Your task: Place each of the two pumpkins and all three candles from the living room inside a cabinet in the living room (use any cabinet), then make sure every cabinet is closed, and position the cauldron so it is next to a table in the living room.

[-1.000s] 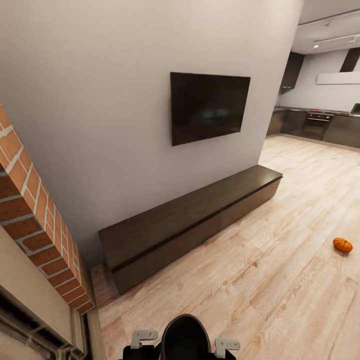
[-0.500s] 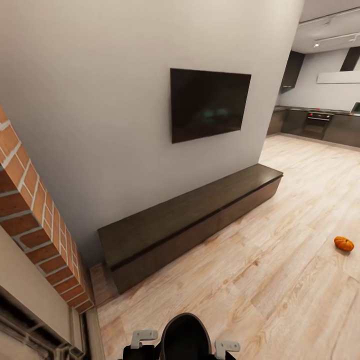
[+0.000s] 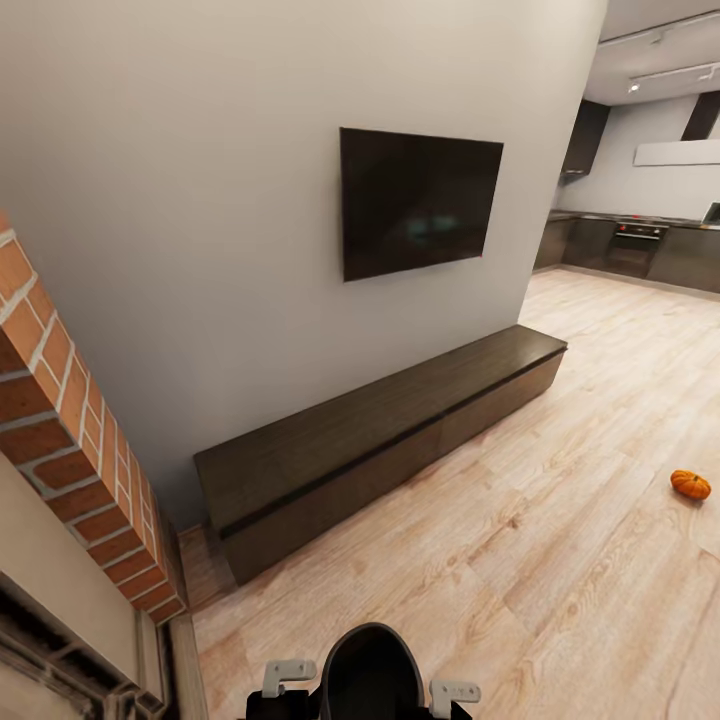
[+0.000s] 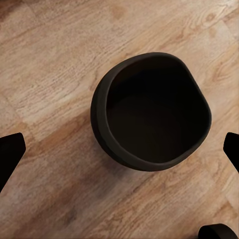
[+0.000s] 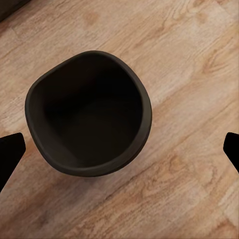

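Cabinet (image 3: 380, 440) low along TV wall, all fronts shut. Going left to right from head view: brick fireplace (image 3: 70, 450), cabinet, one pumpkin (image 3: 690, 484) loose on floor (image 3: 560, 560) far right, well apart from cabinet. Cauldron (image 4: 149, 112) on floor under both my wrists. Left gripper (image 4: 119, 149) wide, empty; right gripper (image 5: 119, 149) wide, empty. My read: nothing stowed yet.

A home living room: wall television (image 3: 420, 203), low wooden cabinet (image 3: 380, 445), brick fireplace (image 3: 70, 450), open kitchen (image 3: 640, 245) beyond.
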You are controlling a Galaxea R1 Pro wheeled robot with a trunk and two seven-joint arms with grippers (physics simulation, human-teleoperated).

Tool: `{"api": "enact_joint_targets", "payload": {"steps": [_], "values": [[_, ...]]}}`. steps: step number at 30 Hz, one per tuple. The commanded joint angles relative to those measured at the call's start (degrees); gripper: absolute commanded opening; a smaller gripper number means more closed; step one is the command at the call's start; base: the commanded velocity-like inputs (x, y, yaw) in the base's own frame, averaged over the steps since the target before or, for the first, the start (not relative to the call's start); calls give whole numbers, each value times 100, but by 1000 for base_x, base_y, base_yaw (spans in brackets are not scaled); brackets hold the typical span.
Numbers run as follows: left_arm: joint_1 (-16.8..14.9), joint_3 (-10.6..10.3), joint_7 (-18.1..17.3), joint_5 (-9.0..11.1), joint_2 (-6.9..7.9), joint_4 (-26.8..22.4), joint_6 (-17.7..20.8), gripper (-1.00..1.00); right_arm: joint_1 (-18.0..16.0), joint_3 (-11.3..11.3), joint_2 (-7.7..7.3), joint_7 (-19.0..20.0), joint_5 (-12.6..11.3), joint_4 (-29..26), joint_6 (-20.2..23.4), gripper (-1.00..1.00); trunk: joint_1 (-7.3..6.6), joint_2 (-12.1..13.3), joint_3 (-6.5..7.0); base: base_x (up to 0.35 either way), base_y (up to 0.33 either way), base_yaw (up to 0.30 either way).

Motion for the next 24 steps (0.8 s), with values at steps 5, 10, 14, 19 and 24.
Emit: {"api": "enact_joint_targets", "payload": {"steps": [5, 10, 14, 19, 24], "values": [[-2, -12, 1, 57, -1, -9, 30, 100, -5, 44, -5, -41, -60, 4, -27, 100, 110, -205, -95, 0, 0, 0], [-1, -12, 1, 57, -1, -9, 30, 100, -5, 44, -5, -41, -60, 4, -27, 100, 220, -405, -185, 0, 0, 0], [-1, -12, 1, 57, -1, -9, 30, 100, -5, 44, -5, -41, -60, 4, -27, 100, 308, -566, -257, 0, 0, 0], [-1, -12, 1, 57, -1, -9, 30, 100, -5, 44, -5, -41, -59, 4, -27, 100, 418, -766, -347, 0, 0, 0], [-1, -12, 1, 52, -1, -9, 30, 100, -5, 44, -5, -41, -56, 4, -27, 100, 528, -967, -437, 0, 0, 0]]}}
